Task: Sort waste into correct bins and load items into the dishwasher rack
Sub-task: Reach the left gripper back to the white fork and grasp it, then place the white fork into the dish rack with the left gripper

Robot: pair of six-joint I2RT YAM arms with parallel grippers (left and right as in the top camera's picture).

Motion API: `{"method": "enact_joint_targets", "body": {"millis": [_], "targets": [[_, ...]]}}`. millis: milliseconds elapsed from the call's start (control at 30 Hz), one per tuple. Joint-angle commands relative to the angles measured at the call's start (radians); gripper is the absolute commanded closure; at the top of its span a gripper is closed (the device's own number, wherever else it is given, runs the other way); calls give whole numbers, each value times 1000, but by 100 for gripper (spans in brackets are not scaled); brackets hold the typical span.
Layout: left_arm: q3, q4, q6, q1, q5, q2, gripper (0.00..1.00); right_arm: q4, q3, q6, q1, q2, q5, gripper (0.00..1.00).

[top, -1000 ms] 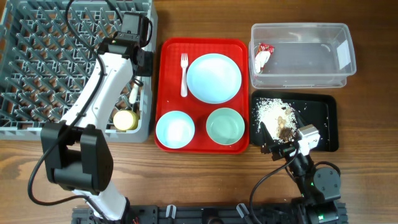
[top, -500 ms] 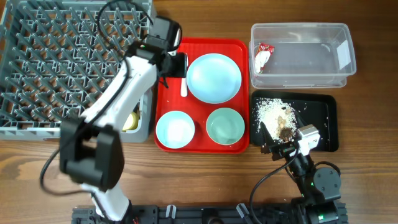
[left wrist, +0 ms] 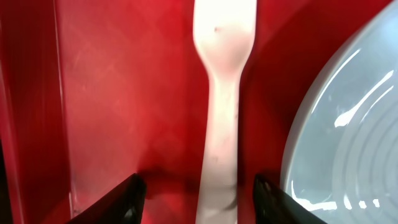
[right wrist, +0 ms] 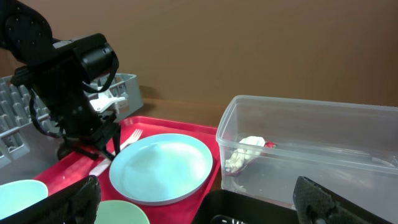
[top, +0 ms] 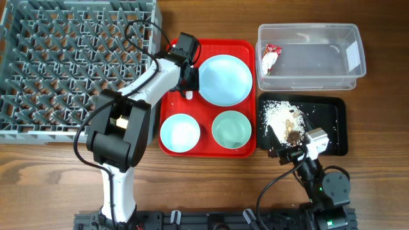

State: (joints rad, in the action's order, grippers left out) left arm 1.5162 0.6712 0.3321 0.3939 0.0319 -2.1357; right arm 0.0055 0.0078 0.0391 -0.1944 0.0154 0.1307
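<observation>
**Fork [left wrist: 222, 124] flat on the red tray [top: 208, 46], left hand [left wrist: 203, 200] open around its handle**

Nearest the robot, above the wooden table [top: 204, 191], the right hand [top: 285, 151] sits idle with its fingers spread wide. It is at the near edge of the black tray [top: 332, 115], which holds rice crumbs and brown scraps [top: 281, 112]. Just beyond, on the red tray, a small dish [top: 179, 133] and a bowl [top: 231, 129] sit side by side.

Farther back, the white fork lies flat with its handle towards the left hand. One finger stands on each side of the handle and neither appears to touch it, so nothing is gripped. The big plate [top: 223, 80] sits just beside the fork, its rim close to one finger.

Likely trouble:
- **Poor grip:** the handle is thin and lies flush on the slick tray. The closing fingers may scrape over it or catch only an edge, so it could twist or slip out on the way to the grey rack [top: 64, 64] at the left.
- **Plate in the way:** the finger on the plate side could land on the rim, shove the plate or block the pinch.
- **Bad landing:** released carelessly, the fork might drop crookedly between the rack's pegs.

At the far right, the clear tub [top: 319, 27] holds the crumpled wrapper [top: 270, 59].
</observation>
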Motion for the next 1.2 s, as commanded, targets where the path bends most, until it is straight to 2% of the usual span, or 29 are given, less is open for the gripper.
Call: {"method": "enact_joint_targets", "body": {"millis": [0, 100, 267, 300, 333, 367, 433, 533, 700, 867, 1000, 1167], "targets": [[6, -14, 16, 1, 27, -24, 59, 6, -3, -13, 6, -11, 12, 0], [6, -14, 13, 1, 57, -25, 72, 6, -3, -13, 6, -11, 12, 0], [6, -12, -14, 1, 98, -27, 77, 6, -3, -13, 6, -11, 12, 0], [6, -14, -14, 1, 98, -27, 73, 6, -3, -13, 6, -11, 12, 0], [6, -24, -23, 1, 101, -29, 63, 6, -3, -13, 6, -11, 12, 0], [6, -43, -56, 1, 101, -33, 61, 6, -3, -13, 6, -11, 12, 0], [6, -74, -121, 1, 101, -48, 59, 6, -3, -13, 6, -11, 12, 0], [6, -97, -146, 1, 100, -79, 60, 6, -3, -13, 6, -11, 12, 0], [6, -146, -147, 1, 101, -86, 74, 6, -3, -12, 6, -11, 12, 0], [6, -99, -146, 1, 101, -75, 96, 6, -3, -13, 6, -11, 12, 0], [9, -13, -146, 1, 102, -13, 96, 6, -3, -13, 6, -11, 12, 0], [10, 94, -146, 0, 209, 196, 96, 6, -3, -13, 6, -11, 12, 0]]}}
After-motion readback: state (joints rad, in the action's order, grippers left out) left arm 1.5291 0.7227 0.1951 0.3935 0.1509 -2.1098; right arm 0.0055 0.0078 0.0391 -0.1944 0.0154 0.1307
